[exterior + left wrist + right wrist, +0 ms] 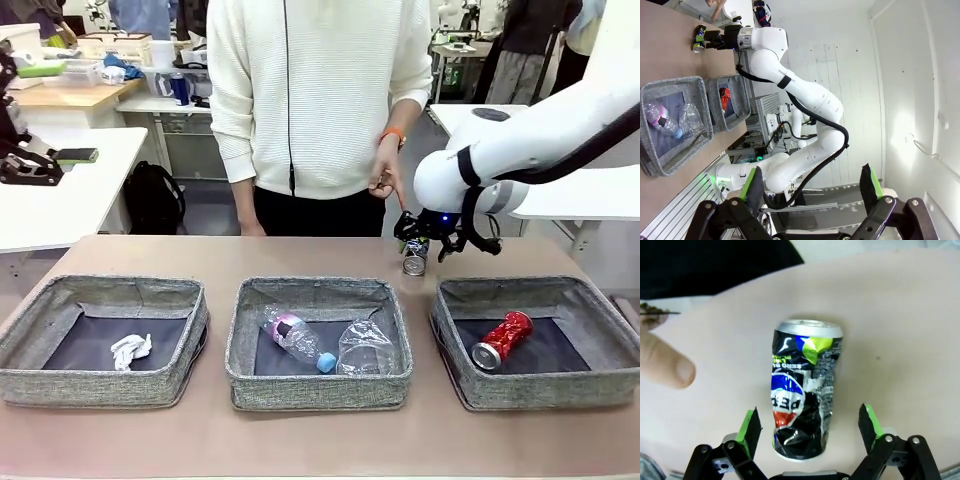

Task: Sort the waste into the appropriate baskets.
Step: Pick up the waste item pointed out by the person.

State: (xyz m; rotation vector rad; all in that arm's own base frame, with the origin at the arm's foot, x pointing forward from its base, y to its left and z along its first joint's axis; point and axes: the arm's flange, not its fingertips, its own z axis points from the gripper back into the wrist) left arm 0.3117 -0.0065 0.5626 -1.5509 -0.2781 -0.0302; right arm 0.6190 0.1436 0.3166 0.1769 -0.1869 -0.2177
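Observation:
A dented dark can [802, 395] rests on the table between the open fingers of my right gripper [810, 427], and I see no contact. From the front, this can [415, 258] sits behind the gap between the middle and right baskets, with my right gripper [428, 240] just over it. The left basket [100, 385] holds a white paper wad [130, 350]. A clear blue-capped bottle [295, 338] and a clear plastic cup [365, 348] lie in the middle basket [320, 392]. In the right basket [550, 392] lies a dented red can [503, 338]. My left gripper [811, 185] hangs open and empty in the air.
A person in a white sweater stands at the far side, one hand [385, 180] hanging just above the dark can. A fingertip [667, 365] of that hand shows to the left of the can. Bare table runs along the front of the baskets.

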